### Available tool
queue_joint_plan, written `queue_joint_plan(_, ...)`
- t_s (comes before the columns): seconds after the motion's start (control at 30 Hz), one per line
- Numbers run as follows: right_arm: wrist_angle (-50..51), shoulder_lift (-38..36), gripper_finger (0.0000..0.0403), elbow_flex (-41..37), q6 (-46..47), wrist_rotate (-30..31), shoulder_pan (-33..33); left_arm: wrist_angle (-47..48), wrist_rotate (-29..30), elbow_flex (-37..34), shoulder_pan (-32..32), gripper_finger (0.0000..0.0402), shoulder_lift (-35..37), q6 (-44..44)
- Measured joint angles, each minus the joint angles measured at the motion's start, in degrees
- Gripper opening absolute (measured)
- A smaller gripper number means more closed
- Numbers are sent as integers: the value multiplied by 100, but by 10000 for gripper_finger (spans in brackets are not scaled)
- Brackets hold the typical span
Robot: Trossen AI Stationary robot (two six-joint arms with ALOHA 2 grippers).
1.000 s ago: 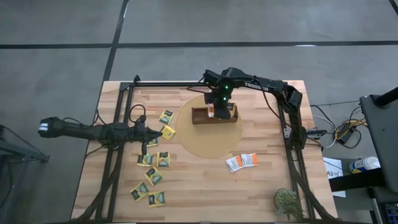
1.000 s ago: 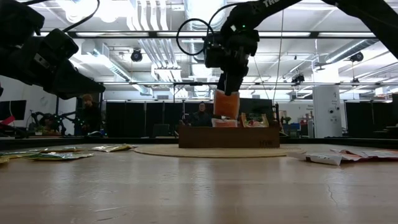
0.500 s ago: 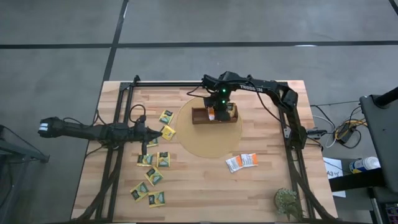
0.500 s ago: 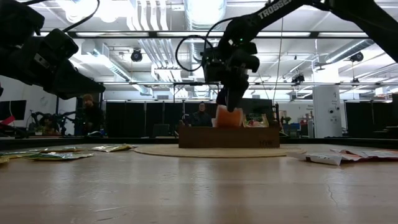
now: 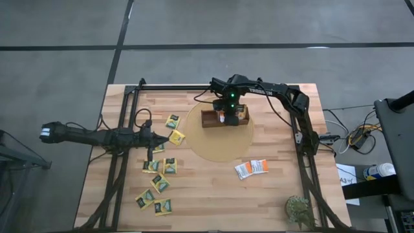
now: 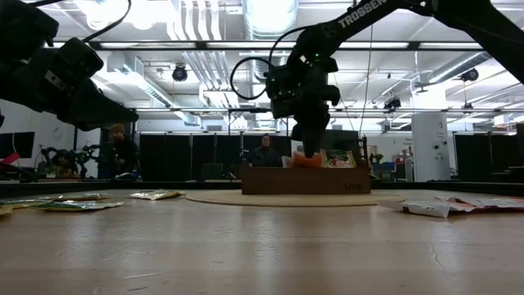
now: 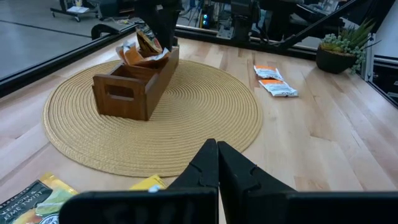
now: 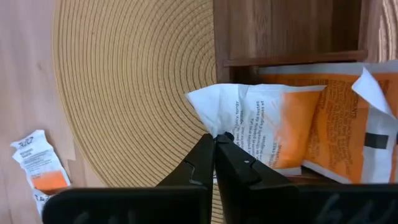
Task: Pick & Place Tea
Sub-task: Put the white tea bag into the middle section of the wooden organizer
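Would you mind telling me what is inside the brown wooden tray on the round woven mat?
Orange-and-white tea packets fill the middle of the wooden tray; one end compartment shows empty. The right gripper hides what lies under it.

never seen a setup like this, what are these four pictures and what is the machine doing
Two dark robot arms work at a wooden table, filmed at one moment from four cameras: overhead, table level, and one on each arm's wrist. On a round woven mat stands a wooden tray holding tea packets. The right gripper is down at the tray, shut on a white and orange tea packet it is putting in. The left gripper is shut and empty, waiting beside the yellow-green packets scattered on the left. Two more orange packets lie to the right, and a small plant sits at the near corner.
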State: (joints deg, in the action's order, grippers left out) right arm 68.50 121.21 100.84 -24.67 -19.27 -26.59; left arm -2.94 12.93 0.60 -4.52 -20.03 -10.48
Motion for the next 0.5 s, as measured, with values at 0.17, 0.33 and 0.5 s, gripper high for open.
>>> queue_joint_plan(0.17,-10,-2,40,0,261,0,2,0,2,0,0,0,0,-2)
queue_joint_plan(0.33,5,-2,86,0,404,2,2,0,1,0,0,0,0,-1)
queue_joint_plan(0.5,66,-49,131,0,639,2,2,0,2,0,-2,0,0,-1)
